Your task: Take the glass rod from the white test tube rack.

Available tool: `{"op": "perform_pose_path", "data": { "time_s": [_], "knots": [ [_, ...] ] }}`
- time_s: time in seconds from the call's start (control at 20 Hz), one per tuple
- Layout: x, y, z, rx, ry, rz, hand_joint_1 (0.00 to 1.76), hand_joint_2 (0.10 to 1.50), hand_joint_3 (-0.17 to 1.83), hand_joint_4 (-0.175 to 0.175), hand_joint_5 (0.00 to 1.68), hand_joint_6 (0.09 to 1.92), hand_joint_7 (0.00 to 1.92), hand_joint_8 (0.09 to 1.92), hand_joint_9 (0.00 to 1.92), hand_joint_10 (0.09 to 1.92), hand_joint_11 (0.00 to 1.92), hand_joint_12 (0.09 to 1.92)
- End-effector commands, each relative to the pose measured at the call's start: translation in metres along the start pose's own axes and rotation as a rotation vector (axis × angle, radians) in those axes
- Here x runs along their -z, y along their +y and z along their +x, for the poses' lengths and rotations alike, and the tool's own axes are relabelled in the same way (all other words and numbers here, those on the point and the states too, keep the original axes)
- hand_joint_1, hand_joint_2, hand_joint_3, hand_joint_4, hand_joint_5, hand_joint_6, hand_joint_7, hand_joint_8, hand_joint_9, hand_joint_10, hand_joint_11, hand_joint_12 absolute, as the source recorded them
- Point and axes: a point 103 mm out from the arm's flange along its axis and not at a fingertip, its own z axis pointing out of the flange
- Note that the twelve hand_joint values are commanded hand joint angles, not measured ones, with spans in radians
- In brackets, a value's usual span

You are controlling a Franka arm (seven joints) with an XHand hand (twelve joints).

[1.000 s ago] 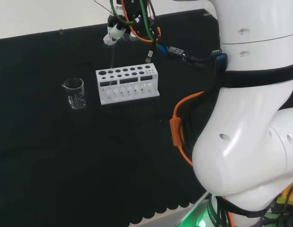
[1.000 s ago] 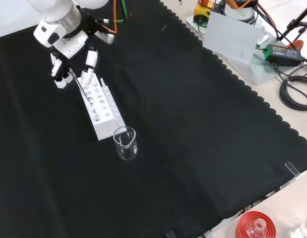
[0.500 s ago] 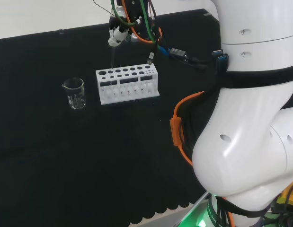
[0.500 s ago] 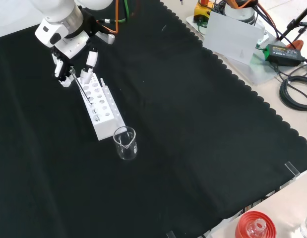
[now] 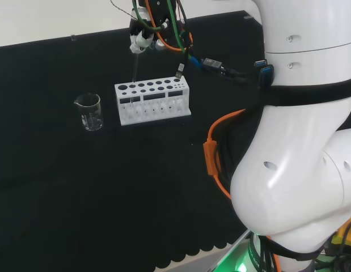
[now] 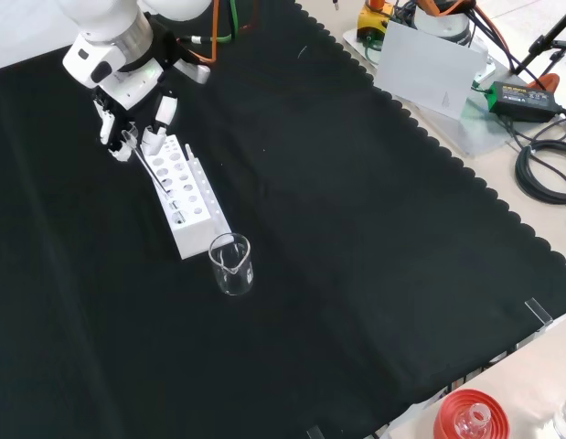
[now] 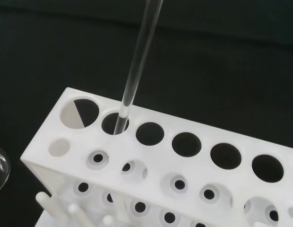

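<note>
The white test tube rack (image 5: 152,101) stands on the black cloth, with a clear glass rod (image 5: 133,73) rising from a hole near its left end in the head view. In the wrist view the rod (image 7: 137,66) stands in the second hole of the rack (image 7: 184,165). The hand (image 5: 142,35) hangs over the rod's top, its fingers curled in on it. In the front view the hand (image 6: 127,128) is at the far end of the rack (image 6: 189,203), and the rod (image 6: 153,174) slants down into it.
A clear beaker (image 6: 231,263) stands just off the rack's near end in the front view, to the rack's left in the head view (image 5: 90,111). A red ribbed stand (image 6: 470,416), a white panel (image 6: 429,64) and cables (image 6: 543,169) lie beyond the cloth's scalloped edge.
The hand has shifted a little toward the rod's top and its fingers have drawn together around it. The rod, rack and beaker stay in place.
</note>
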Motion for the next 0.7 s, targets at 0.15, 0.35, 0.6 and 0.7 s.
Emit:
{"op": "perform_pose_path", "data": {
  "time_s": [0.15,0.35,0.6,0.7],
  "knots": [
    [-0.002,0.002,0.005,0.006,-0.043,-0.022,1.15,1.08,-0.17,-0.175,0.85,0.82,1.22,0.58,1.47,0.27,1.45,0.81],
    [0.0,0.002,0.007,0.008,-0.093,-0.047,1.25,1.08,-0.08,-0.175,1.03,0.84,1.27,0.61,1.56,0.21,1.53,0.72],
    [0.012,-0.001,0.009,-0.003,-0.124,-0.073,1.31,1.07,-0.17,-0.175,1.14,0.62,1.44,0.42,1.69,0.22,1.56,0.61],
    [0.019,-0.003,0.009,-0.003,-0.114,-0.069,1.32,1.06,-0.17,-0.175,1.18,0.52,1.46,0.39,1.74,0.23,1.58,0.62]
  ]
}}
